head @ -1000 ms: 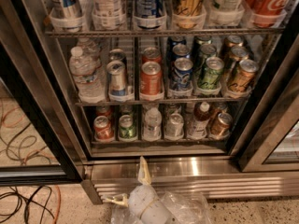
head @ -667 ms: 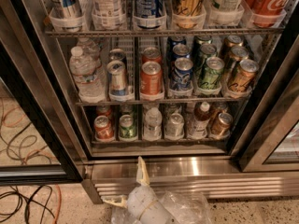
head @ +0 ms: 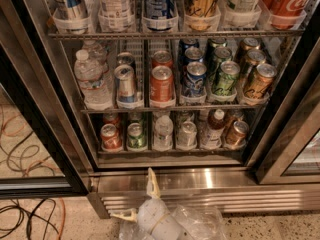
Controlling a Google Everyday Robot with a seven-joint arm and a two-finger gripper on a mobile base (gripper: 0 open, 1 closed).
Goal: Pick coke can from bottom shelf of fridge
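Note:
The fridge (head: 210, 176) stands open before me, its wire shelves full of cans and bottles. On the dim bottom shelf (head: 170, 150), the coke can (head: 110, 136) stands upright in the far-left lane, short and red with a silver top. A second red can is partly hidden behind it. A green can (head: 135, 135) stands just right of it. My gripper (head: 137, 199) is low in the view, in front of the fridge's steel base and below the shelf. Its two cream fingers are spread apart and hold nothing. One fingertip (head: 151, 180) points up toward the shelf.
Right of the green can the bottom shelf holds a clear bottle (head: 163, 131), a silver can (head: 187, 134), a dark bottle (head: 214, 129) and a brown can (head: 236, 133). The black door frame (head: 45, 134) stands at the left. Cables (head: 30, 219) lie on the floor.

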